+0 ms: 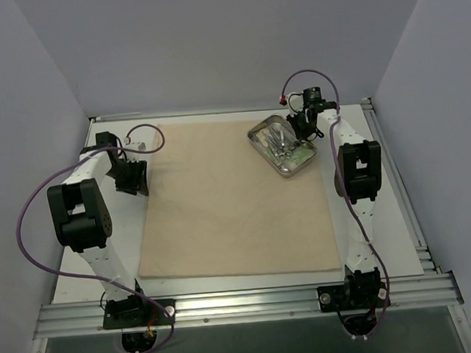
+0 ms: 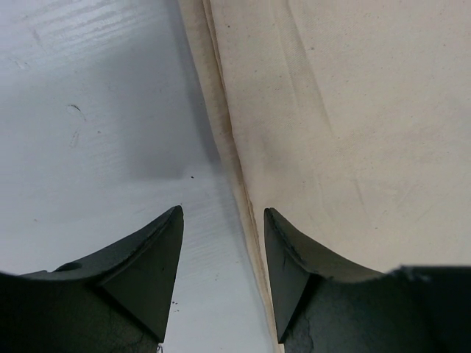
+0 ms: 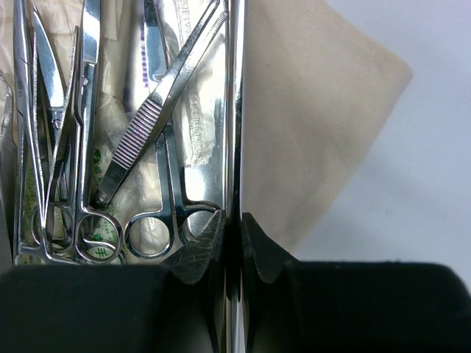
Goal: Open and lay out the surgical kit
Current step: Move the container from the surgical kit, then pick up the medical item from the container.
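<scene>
Cloth wrap point(image 1: 229, 201): spread flat on the white worktop point(image 1: 399, 238), covering most of its middle.
Steel tray point(image 1: 268, 155): on the cloth's far right corner, set at an angle.
Tray contents: ribbed tweezers point(image 3: 158, 103) slanting across scissor-handled forceps point(image 3: 88, 110), with packets point(image 3: 199, 132) underneath.
Right end effector point(image 3: 234, 229): pinching the tray's rim, 1 finger inside the tray and 1 outside.
Left end effector point(image 2: 223, 243): fingers spread apart, low over the cloth's left edge, 1 finger above the worktop and 1 above the cloth.
</scene>
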Available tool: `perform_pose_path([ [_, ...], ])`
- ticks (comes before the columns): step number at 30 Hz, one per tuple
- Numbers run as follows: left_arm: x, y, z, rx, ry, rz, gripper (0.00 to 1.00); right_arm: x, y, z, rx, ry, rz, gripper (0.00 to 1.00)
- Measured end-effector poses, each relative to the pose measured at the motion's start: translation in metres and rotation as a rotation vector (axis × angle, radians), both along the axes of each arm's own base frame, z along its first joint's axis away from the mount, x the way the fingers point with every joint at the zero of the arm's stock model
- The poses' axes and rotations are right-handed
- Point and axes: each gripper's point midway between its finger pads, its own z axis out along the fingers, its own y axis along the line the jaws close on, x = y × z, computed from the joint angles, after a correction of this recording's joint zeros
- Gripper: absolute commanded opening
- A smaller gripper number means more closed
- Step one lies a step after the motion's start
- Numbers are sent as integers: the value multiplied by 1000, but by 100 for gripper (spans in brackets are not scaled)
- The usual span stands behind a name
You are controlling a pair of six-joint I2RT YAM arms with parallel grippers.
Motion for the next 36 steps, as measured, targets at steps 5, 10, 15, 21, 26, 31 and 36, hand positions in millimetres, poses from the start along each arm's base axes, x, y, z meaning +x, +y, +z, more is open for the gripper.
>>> perform_pose_path([
  [5,6,0,5,13,-17,-3,57,4,-4,-13,-26,14,51,10],
  [10,6,-4,3,23,-5,-17,57,10,-9,-17,-32,8,47,24],
  [15,5,-7,-3,28,15,-25,57,16,-18,-20,-52,-8,18,40],
  [21,5,-6,-5,34,22,-24,57,19,-24,-17,-35,-15,-35,45],
  [26,4,-5,-5,38,23,-23,57,26,-29,5,-17,-66,-138,49],
  [31,5,-5,-5,40,22,-17,57,19,-21,54,52,-179,-217,49],
  [36,5,-5,-5,39,22,-15,57,2,15,91,110,-258,-188,43],
])
